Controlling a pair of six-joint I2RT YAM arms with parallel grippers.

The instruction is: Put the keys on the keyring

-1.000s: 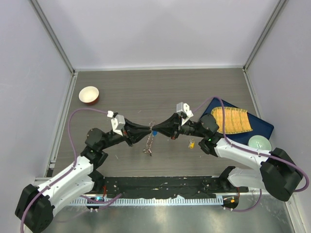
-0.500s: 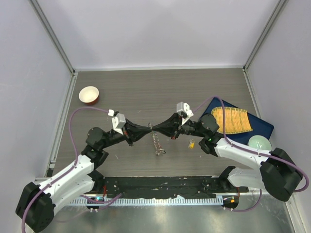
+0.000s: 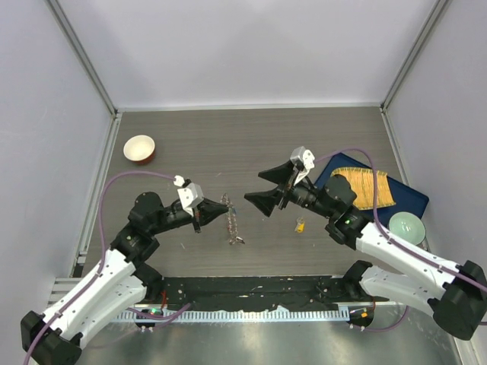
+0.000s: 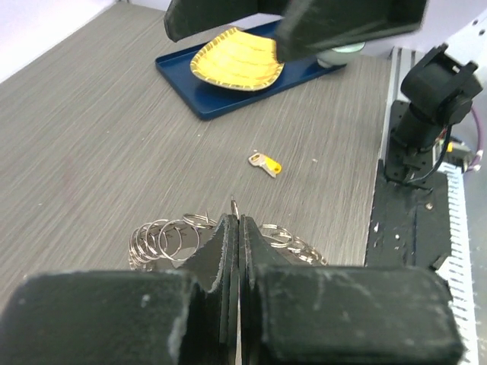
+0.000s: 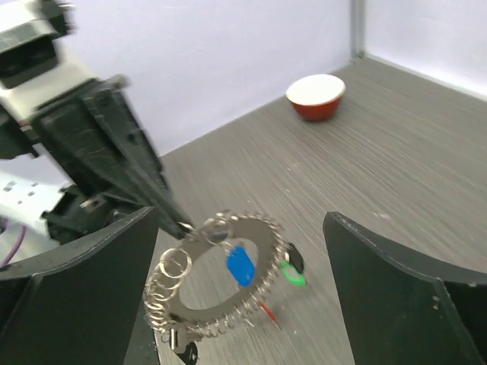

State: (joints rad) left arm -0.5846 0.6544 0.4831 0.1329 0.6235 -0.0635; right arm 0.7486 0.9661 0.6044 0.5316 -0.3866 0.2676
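- While the left gripper [image 4: 233, 226] is pinched fully closed, its fingertips clamp a small wire loop on the rim of the keyring [image 3: 230, 220].
- Keyring hangs from that pinch, tilted, just off the left fingertips. Toothed rim and round hole are clear in the right wrist view.
- Keys hang on the keyring's loops: blue tag [image 5: 241, 266] sits in the hole, green tag [image 5: 290, 274] at the far rim, red tag [image 5: 267, 312] low. Key blades are too small to make out.
- More wire loops bunch on both sides of the pinch in the left wrist view.
- Right gripper [image 3: 255, 189] has its jaws spread wide, holding nothing and touching nothing. It faces the keyring from the right, near but apart.
- Loose key [image 4: 265, 163] with a yellow tag lies flat on the table [image 3: 251, 144], under the right arm and apart from the keyring.
- Blue tray [image 4: 186, 77] is further right, with a yellow plate [image 4: 237, 59] on it. A green bowl [image 3: 406, 225] sits on the tray's near corner.
- Red bowl [image 5: 316, 95] stands upright at the far left, well apart from everything.
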